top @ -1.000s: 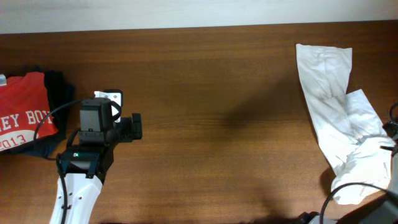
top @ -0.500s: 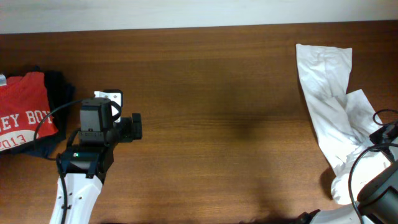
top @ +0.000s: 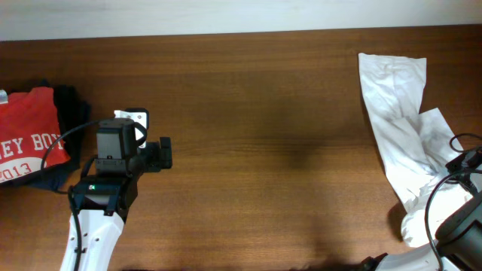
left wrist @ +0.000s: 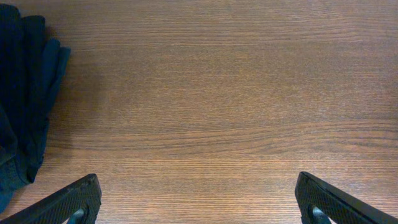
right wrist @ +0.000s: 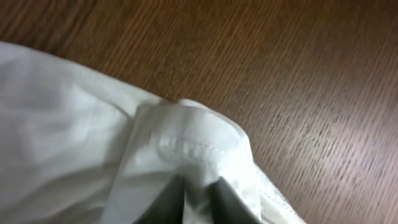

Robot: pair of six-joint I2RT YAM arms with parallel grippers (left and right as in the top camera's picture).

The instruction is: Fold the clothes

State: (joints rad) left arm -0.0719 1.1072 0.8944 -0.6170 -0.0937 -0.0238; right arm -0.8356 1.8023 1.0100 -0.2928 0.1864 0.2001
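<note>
1. Overhead: the shirt (top: 399, 128) lies crumpled in a long strip at the right edge of the worktop (top: 256, 113), placed as it was half a second ago. Compared with a second ago, its lower end is unmoved, and the right arm (top: 463, 229) now covers it at the lower right corner. The left arm (top: 105, 188) is unmoved. A red tee (top: 26, 143) lies on dark clothes (top: 68, 105) at the left edge, well apart from the shirt.
2. Left wrist: the left claw (left wrist: 199, 202) is spread wide over bare wood and holds nothing. The dark clothes lie at the left.
3. Right wrist: the right claw (right wrist: 198, 202) is pinched on a fold of the shirt, with a hem band just ahead of it.
</note>
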